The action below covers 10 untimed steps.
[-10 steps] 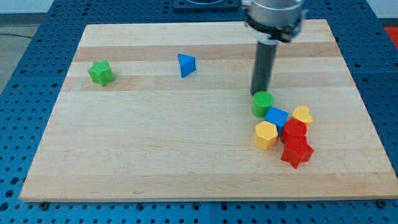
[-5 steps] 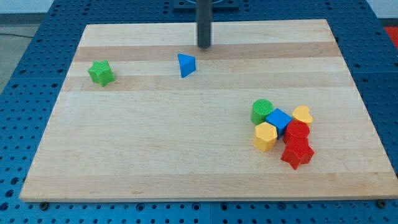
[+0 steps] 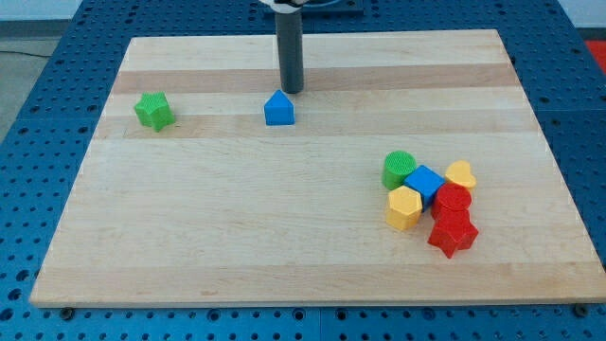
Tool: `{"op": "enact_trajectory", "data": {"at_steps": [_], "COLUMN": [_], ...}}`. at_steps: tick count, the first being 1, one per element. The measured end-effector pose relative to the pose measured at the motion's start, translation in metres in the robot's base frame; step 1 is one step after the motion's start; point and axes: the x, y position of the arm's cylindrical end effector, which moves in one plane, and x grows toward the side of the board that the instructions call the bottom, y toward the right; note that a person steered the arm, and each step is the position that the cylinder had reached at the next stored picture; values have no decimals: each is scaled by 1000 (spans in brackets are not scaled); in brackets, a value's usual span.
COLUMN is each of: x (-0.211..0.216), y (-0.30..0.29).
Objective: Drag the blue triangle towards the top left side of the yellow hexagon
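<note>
The blue triangle [image 3: 278,109] lies on the wooden board [image 3: 237,227] left of centre in the upper part of the view. My tip [image 3: 292,91] stands just above and to the right of it, touching or nearly touching its upper right edge. The yellow hexagon [image 3: 404,206] sits far off at the lower right, at the left side of a cluster of blocks.
The cluster holds a green cylinder [image 3: 399,169], a blue cube [image 3: 424,181], a yellow heart [image 3: 460,174], a red cylinder [image 3: 452,201] and a red star [image 3: 452,232]. A green star [image 3: 153,111] sits alone at the upper left.
My tip went from the green cylinder up to the board's top, then down left onto the blue triangle. The triangle has turned and shifted slightly down and left.
</note>
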Motion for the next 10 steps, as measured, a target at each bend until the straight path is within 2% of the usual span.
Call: {"op": "enact_trajectory", "data": {"at_steps": [1,3,6,8,10], "x": [14,85,157,176,198], "y": [-33,39,85,71,108]}}
